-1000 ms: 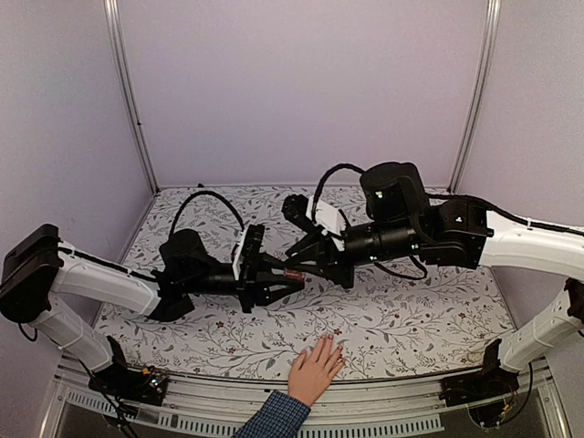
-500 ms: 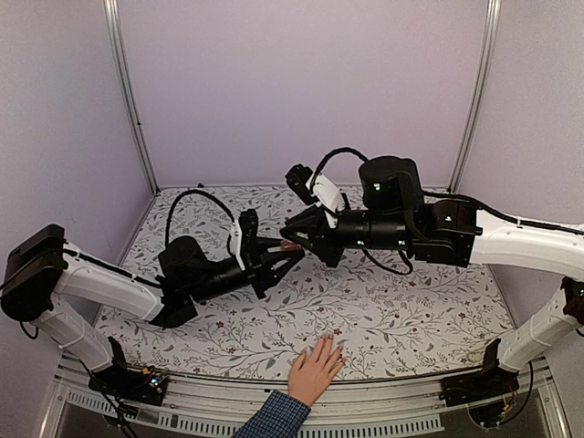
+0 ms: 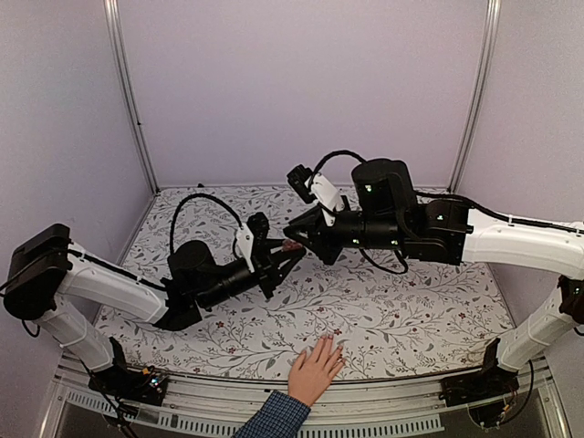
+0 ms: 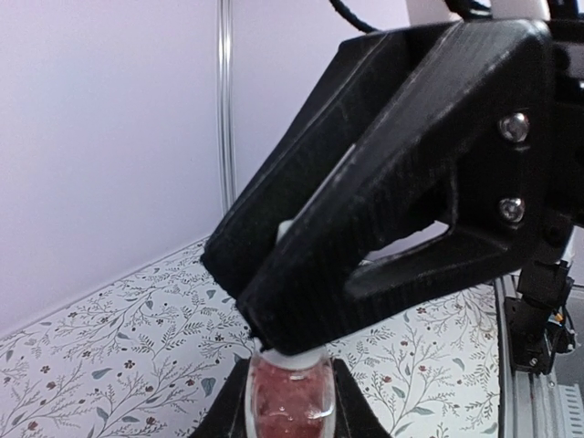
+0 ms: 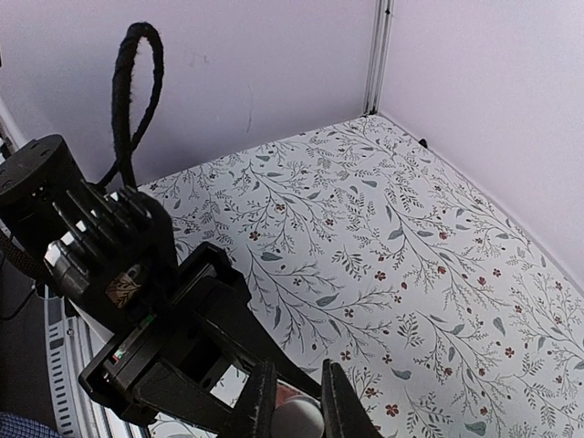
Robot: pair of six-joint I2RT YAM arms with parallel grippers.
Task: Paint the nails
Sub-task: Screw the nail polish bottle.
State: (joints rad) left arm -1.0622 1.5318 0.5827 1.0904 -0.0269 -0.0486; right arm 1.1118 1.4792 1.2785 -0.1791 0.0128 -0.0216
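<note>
Left wrist view: left gripper [image 4: 290, 425] is clamped on the pink bottle [image 4: 290, 398], and right gripper [image 5: 297, 409] pinches its white cap [image 5: 297, 422]. Nails [image 3: 330, 345] tip a hand [image 3: 316, 370] lying flat at the table [image 3: 411, 319] near edge, well apart.

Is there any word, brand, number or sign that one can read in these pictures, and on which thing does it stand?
None can be read.
A small label on the left arm is too blurred to read.
The pink bottle shows no print on the side in view.
</note>
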